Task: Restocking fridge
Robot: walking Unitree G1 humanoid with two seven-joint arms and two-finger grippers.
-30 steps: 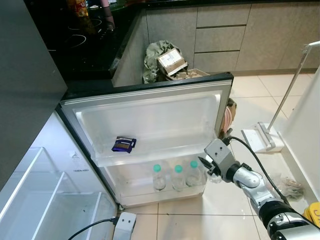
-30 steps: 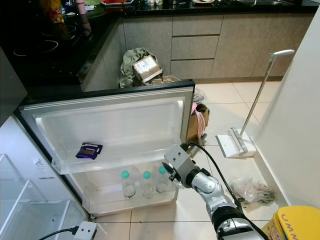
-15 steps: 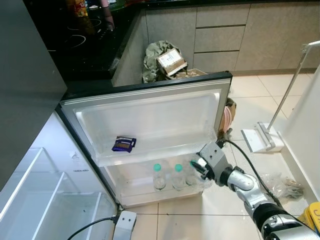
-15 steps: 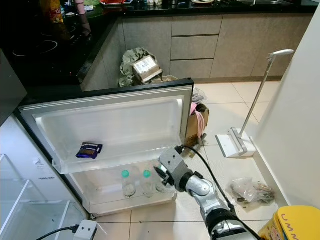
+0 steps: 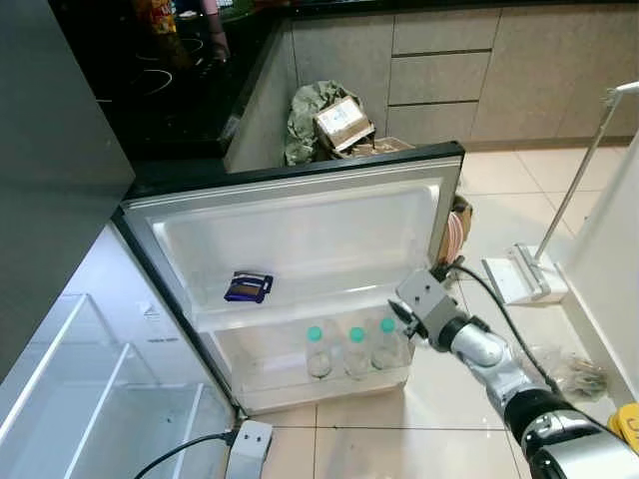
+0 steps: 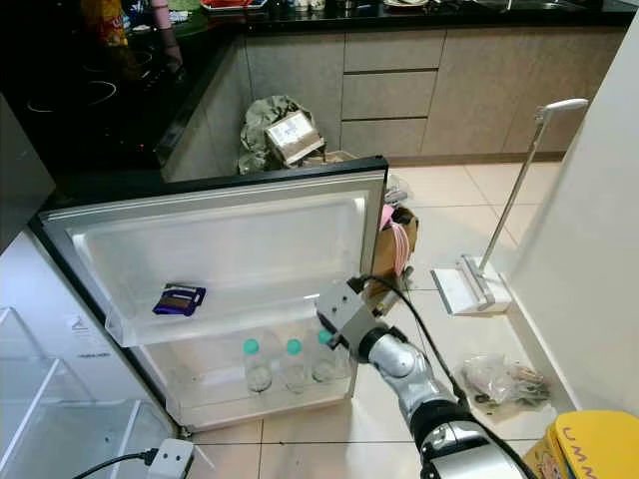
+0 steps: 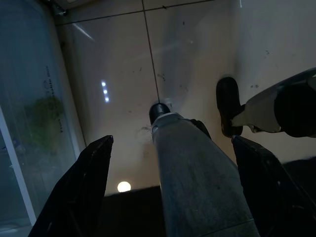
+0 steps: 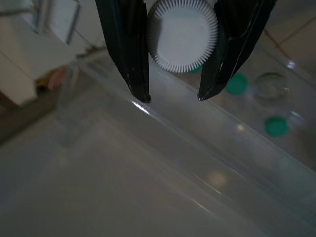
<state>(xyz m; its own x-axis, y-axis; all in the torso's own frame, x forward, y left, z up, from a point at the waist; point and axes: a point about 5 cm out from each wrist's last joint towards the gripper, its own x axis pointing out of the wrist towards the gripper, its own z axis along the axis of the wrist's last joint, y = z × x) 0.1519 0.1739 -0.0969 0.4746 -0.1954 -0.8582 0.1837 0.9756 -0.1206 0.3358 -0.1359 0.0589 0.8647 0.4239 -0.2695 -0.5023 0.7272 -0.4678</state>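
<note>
The fridge door (image 5: 300, 225) stands open in front of me. Its lower bin (image 5: 329, 384) holds three clear bottles with green caps (image 5: 349, 351). A dark blue packet (image 5: 247, 287) lies on the upper door shelf. My right gripper (image 5: 402, 311) is at the right end of the door, just above the rightmost bottle (image 5: 386, 342). In the right wrist view its fingers (image 8: 126, 54) close on a white ridged bottle cap (image 8: 181, 34), with the green caps (image 8: 237, 83) beyond the clear shelf rail. My left gripper (image 7: 172, 139) hangs idle over the floor, fingers spread.
The fridge's glass shelves (image 5: 90, 399) are at my lower left. My left gripper (image 5: 250, 442) with its cable is above the tiles below the door. A dustpan and broom (image 5: 529, 269) stand to the right, a yellow bin (image 6: 589, 444) at the lower right, bags and a box (image 5: 339, 125) behind the door.
My right gripper dipped left to the rightmost bottle in the lower bin, then rose a little; that bottle's green cap shows again.
</note>
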